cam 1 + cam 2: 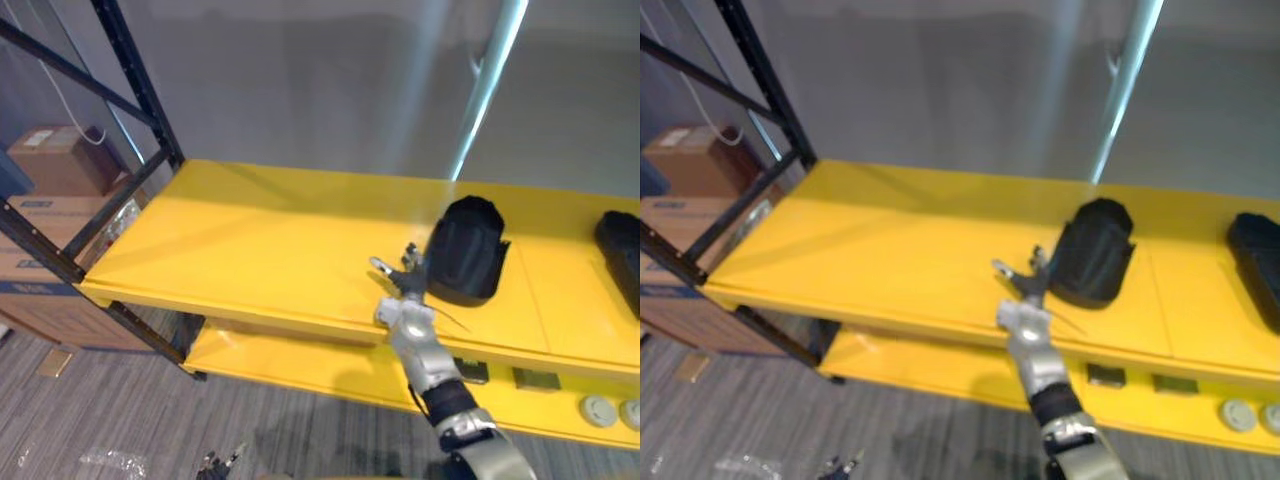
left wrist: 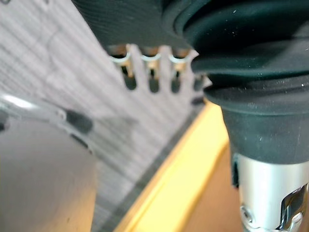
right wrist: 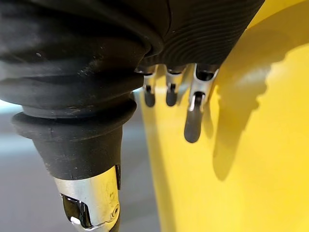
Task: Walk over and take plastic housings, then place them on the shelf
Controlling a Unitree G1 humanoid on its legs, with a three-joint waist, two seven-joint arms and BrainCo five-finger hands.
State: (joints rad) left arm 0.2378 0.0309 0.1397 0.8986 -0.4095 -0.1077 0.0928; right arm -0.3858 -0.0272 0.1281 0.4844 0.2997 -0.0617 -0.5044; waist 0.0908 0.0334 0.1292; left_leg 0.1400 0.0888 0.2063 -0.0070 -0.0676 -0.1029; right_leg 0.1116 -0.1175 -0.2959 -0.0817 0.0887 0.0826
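A black plastic housing (image 1: 465, 250) stands on the yellow top shelf (image 1: 260, 250), right of its middle. A second black housing (image 1: 620, 255) lies at the shelf's far right, cut off by the frame edge. My right hand (image 1: 405, 308) reaches up over the shelf's front edge, just left of the first housing and apart from it, open with fingers spread and holding nothing. The right wrist view has its fingers (image 3: 193, 121) straight above the bare yellow shelf (image 3: 251, 159). My left hand (image 2: 153, 72) hangs open over grey carpet beside a yellow shelf edge (image 2: 183, 183).
Black rack uprights and braces (image 1: 140, 90) frame the shelf's left end. Cardboard boxes (image 1: 50, 165) are stacked on the floor left of it. The lower yellow shelf (image 1: 300, 365) carries small dark parts (image 1: 470, 370) and round white pieces (image 1: 600, 410). A pale pole (image 1: 485, 90) leans behind.
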